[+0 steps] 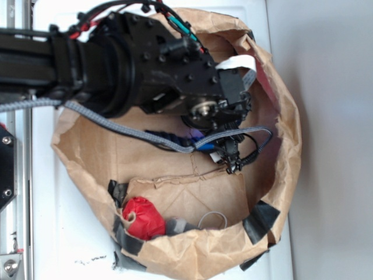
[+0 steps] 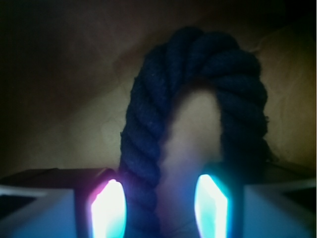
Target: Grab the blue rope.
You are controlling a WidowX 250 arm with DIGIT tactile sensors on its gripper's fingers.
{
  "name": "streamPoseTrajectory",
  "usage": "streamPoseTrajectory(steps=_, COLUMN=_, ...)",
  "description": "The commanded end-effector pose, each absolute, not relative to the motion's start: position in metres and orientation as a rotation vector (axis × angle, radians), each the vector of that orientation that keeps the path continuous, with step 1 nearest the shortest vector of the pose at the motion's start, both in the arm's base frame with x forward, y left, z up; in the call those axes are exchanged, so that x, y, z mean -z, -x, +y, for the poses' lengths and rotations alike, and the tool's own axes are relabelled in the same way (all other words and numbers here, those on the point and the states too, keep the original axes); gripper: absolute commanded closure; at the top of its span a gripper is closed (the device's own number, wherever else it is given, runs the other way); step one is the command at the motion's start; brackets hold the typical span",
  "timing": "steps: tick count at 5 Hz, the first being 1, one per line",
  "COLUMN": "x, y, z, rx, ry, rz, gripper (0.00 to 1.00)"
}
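Note:
The blue rope [image 2: 148, 124] is a thick navy twisted strand bent into an arch in the wrist view. Its left leg runs down between my fingers, close against the glowing left pad [image 2: 109, 210]. Its right leg drops behind the right finger. My gripper [image 2: 161, 208] is open, and a gap shows between the rope and the right pad [image 2: 212, 206]. In the exterior view the gripper [image 1: 201, 141] is down inside the paper bag [image 1: 280, 116]. A dark stretch of rope [image 1: 168, 137] shows just left of it, the rest hidden by the arm.
The bag's crumpled walls ring the gripper on all sides, patched with black tape [image 1: 261, 217]. A red bundle [image 1: 143, 217] and a thin grey loop [image 1: 213, 220] lie at the bag's lower edge. A grey braided cable [image 1: 116, 125] hangs from the arm across the bag.

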State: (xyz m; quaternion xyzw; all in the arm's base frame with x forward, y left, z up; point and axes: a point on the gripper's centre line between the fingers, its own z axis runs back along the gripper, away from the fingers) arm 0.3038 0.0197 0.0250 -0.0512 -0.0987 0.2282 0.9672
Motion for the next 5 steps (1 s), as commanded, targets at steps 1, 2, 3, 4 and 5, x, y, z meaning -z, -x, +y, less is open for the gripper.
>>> streamPoseTrajectory(steps=1, x=-0.019, y=-0.297, z=0.006, rx=-0.444, ry=0.108, rz=-0.186, gripper=1.00)
streamPoseTrajectory(steps=2, x=-0.021, y=-0.297, z=0.005, rx=-0.446, ry=0.117, rz=-0.189, gripper=1.00)
streamPoseTrajectory(steps=3, x=-0.040, y=-0.295, z=0.010, rx=-0.461, ry=0.169, rz=-0.225, gripper=1.00)
streamPoseTrajectory(steps=4, x=-0.048, y=-0.294, z=0.013, rx=-0.469, ry=0.197, rz=-0.251, gripper=1.00)
streamPoseTrajectory(steps=5, x=-0.052, y=-0.287, z=0.016, rx=-0.451, ry=0.226, rz=-0.265, gripper=1.00)
